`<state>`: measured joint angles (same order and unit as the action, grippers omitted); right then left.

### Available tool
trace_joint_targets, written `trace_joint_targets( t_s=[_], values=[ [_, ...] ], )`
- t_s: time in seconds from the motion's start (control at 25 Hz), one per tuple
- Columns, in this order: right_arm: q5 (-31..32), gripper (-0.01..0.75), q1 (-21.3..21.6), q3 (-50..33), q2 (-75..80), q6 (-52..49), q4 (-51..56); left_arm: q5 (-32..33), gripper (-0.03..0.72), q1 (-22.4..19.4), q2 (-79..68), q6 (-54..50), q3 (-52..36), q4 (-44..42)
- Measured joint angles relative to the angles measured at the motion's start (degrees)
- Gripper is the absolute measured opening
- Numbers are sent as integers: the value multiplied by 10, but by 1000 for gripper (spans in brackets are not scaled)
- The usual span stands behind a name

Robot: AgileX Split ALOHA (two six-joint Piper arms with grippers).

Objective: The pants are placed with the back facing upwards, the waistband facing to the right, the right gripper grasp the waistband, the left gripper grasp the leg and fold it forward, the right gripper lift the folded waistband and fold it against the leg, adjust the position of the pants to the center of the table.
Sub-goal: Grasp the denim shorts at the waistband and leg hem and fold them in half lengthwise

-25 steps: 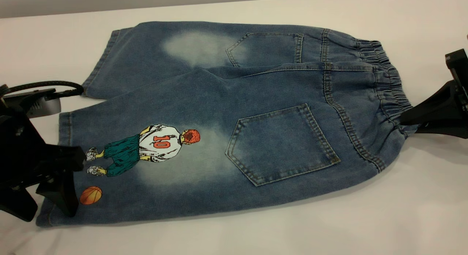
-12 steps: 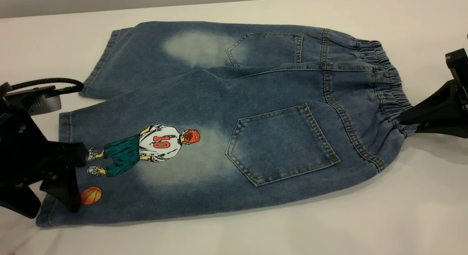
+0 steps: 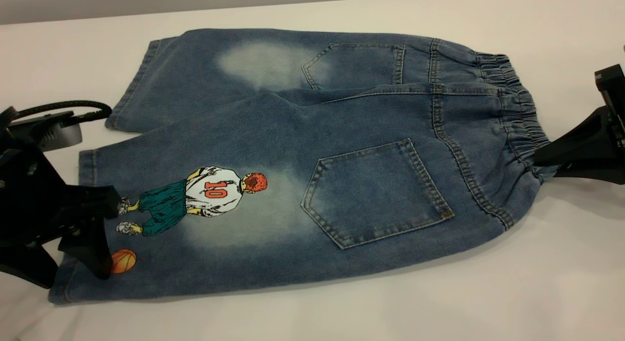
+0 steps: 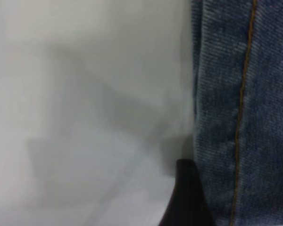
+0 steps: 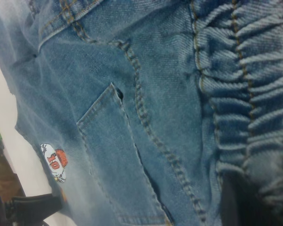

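Your white tabletop [image 3: 342,311] carries denim pants [image 3: 302,160] lying flat, back up, legs to the left, elastic waistband [image 3: 512,106] to the right. Your right claw [image 3: 539,160] is clamped on the waistband's near corner. Your left claw [image 3: 100,228] straddles the near leg's hem [image 3: 88,165], fingers spread, gripping nothing.

Faded denim pants [image 3: 302,184], matt white table [image 3: 488,302]
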<state>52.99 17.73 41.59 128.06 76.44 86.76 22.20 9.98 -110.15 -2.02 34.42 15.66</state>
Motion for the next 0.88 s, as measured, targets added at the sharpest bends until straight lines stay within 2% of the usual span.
trace_joint_targets(
  t_s=[0.52,0.68,0.88],
  values=[
    [1,35,0,0,0,0,0,11,463,0,0,14,0,0],
    [11,35,0,0,0,0,1,6,406,0,-8,14,0,-1],
    [11,35,0,0,0,0,2,2,291,0,-30,14,1,-4]
  ],
)
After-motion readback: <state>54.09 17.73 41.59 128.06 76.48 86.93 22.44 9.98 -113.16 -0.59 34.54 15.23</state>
